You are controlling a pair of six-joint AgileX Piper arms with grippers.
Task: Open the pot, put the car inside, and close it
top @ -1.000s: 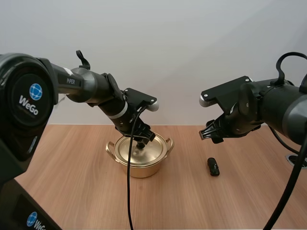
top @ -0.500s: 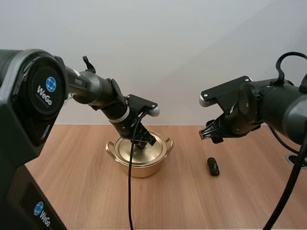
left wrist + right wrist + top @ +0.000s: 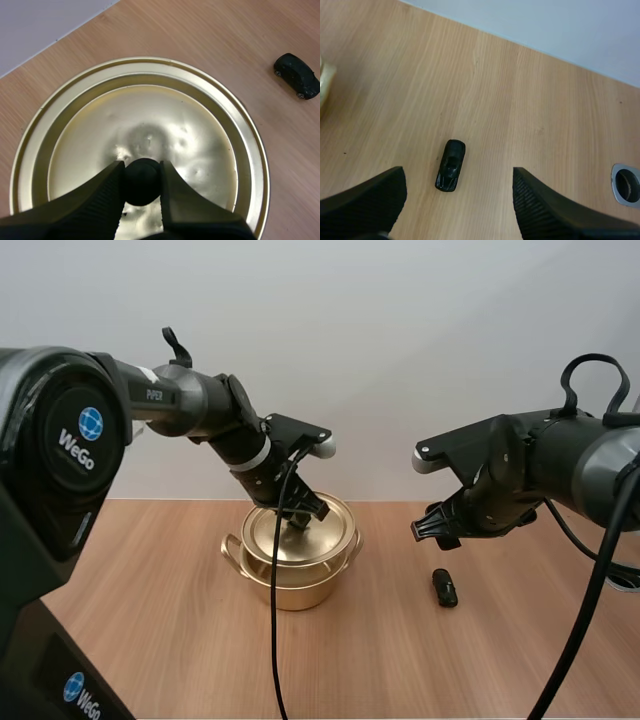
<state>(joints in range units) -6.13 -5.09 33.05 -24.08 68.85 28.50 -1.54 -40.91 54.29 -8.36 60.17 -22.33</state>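
Pinching the black knob (image 3: 142, 181), my left gripper (image 3: 142, 175) holds the lid (image 3: 270, 535) raised and tilted over the pot (image 3: 300, 590) directly beneath it, likely to free the opening. My right gripper (image 3: 430, 530) hangs spread wide above the car (image 3: 450, 165), which lies on the table (image 3: 150, 590) below its fingers, apparently ready to descend. One pot, one lid, one car.

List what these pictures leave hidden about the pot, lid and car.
1. Inside of the pot: in the high view the raised lid covers the opening; in the left wrist view the lid hides the whole pot.
2. Sides of the knob: left wrist view, the left gripper pinches over them.
3. Details of the car: high view, too small.
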